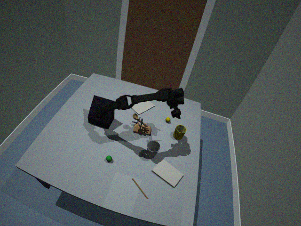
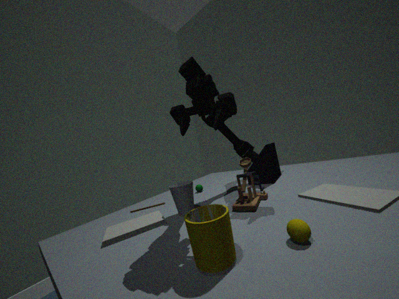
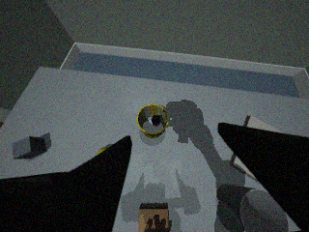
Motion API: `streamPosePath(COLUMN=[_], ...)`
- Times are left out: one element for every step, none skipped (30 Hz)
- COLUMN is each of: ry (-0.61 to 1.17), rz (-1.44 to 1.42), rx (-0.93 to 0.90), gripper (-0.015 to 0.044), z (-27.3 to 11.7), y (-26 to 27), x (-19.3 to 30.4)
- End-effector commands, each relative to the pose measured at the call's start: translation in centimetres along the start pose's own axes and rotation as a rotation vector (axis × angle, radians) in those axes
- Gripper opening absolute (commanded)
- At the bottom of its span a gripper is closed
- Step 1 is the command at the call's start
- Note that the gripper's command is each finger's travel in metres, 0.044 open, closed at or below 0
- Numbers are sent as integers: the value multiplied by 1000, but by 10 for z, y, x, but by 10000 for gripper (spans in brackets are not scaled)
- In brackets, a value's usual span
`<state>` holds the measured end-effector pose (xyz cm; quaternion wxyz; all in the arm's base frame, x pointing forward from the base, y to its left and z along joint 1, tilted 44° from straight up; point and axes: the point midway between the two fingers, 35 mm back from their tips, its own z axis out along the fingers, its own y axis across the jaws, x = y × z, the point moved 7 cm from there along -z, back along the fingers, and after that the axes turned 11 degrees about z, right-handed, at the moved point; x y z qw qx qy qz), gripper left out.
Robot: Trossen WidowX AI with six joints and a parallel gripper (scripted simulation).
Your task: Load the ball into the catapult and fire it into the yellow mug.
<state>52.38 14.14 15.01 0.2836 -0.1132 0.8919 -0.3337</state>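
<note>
The wooden catapult (image 1: 142, 130) (image 2: 246, 205) (image 3: 149, 211) stands mid-table, its spoon arm raised and the spoon bowl (image 1: 135, 116) (image 2: 245, 161) seemingly empty. The yellow mug (image 1: 179, 133) (image 2: 212, 244) (image 3: 141, 127) stands upright near the table's far edge. A small dark round thing (image 3: 156, 120) shows inside it in the wrist view, looking like a ball, though shadow cannot be ruled out. A yellow ball (image 1: 168, 119) (image 2: 298, 230) and a green ball (image 1: 108, 158) (image 2: 199, 187) lie on the table. My gripper (image 1: 179, 117) (image 2: 199, 131) (image 3: 174, 133) is open and empty, high above the table.
A grey cup (image 1: 153, 147) (image 2: 184, 197) stands between the catapult and one pale board (image 1: 167, 173) (image 2: 133, 227). Another pale board (image 1: 144, 107) (image 2: 351, 196) lies on the catapult's other side. A brown stick (image 1: 140, 188) (image 2: 147, 207) lies flat. A grey block (image 3: 29, 146) shows at left in the wrist view.
</note>
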Motion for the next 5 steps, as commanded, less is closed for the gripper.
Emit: streamPosePath(ry=[0,0,0,0,0], rz=[0,0,0,0,0], rx=[0,0,0,0,0], gripper=[440,440,440,440,440], z=[0,0,0,0,0], y=[0,0,0,0,0], x=[0,0,0,0,0])
